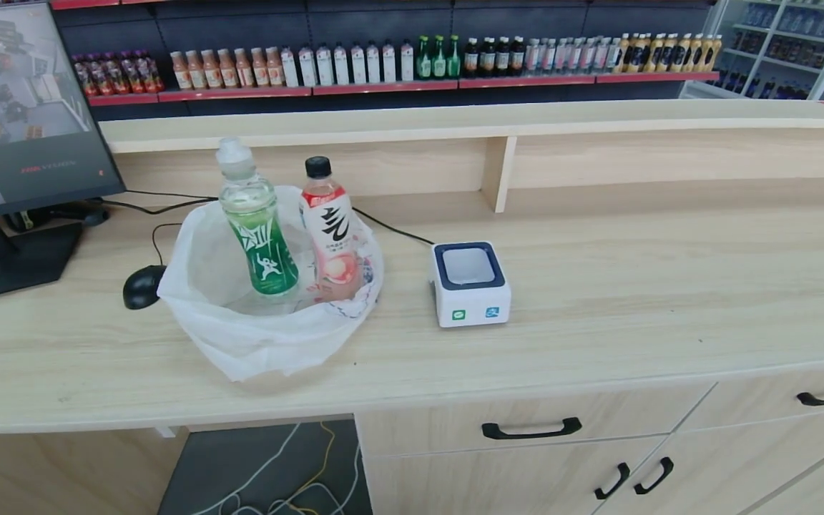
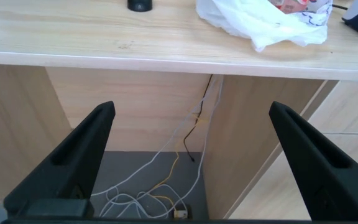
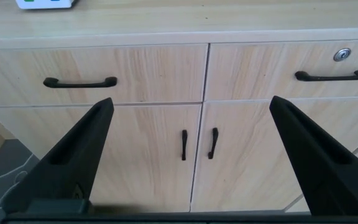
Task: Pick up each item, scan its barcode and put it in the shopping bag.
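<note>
A monitor [image 1: 26,129] stood at the counter's [image 1: 634,300] left end, a black mouse [image 1: 143,286] near it; stocked bottle shelves [image 1: 383,64] lined the rear wall.

The surface [image 1: 634,286] is pale wood-grain board, smooth and matt, and the drawer fronts [image 3: 142,68] match it, with matt black handles [image 3: 79,82] and one shiny metal lock [image 3: 342,55]. The shopping bag [image 1: 240,343] is thin, crinkled, half-clear white plastic, while the green bottle [image 1: 265,250] and pink bottle [image 1: 333,243] are clear plastic in glossy printed wrap. At the bag's 3 o'clock the scanner [image 1: 471,304] is smooth white plastic with a glossy top window; at its 9 o'clock the mouse [image 1: 143,286] is black with a slight sheen.
</note>
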Controlling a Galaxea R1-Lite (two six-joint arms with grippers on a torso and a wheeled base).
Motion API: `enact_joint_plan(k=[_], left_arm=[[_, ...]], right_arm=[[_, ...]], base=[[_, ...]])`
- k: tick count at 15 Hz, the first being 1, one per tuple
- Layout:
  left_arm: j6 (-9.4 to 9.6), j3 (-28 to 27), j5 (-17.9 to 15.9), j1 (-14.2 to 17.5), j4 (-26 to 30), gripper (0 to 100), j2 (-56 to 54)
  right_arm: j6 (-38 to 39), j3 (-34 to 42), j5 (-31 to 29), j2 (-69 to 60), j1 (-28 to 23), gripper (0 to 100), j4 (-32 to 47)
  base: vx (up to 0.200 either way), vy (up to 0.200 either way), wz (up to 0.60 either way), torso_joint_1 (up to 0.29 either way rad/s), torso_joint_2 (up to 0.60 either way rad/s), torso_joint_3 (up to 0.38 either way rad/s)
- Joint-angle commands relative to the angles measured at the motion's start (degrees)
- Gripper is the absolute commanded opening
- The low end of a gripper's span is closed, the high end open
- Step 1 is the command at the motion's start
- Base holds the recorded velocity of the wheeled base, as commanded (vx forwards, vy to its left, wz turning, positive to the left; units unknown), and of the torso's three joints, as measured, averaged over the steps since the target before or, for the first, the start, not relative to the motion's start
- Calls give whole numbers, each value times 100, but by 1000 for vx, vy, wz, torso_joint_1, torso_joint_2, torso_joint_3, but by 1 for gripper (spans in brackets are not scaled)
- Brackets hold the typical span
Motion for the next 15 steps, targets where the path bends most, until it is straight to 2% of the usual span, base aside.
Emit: enact_joint_plan(k=[1,15], left_arm=[[1,0,2,1,0,100,0],[1,0,2,1,0,100,0]], right_arm=[[-3,1,2,9,4,100,2],[-3,1,2,9,4,100,2]], base=[[0,0,0,0,0,0],[0,0,0,0,0,0]])
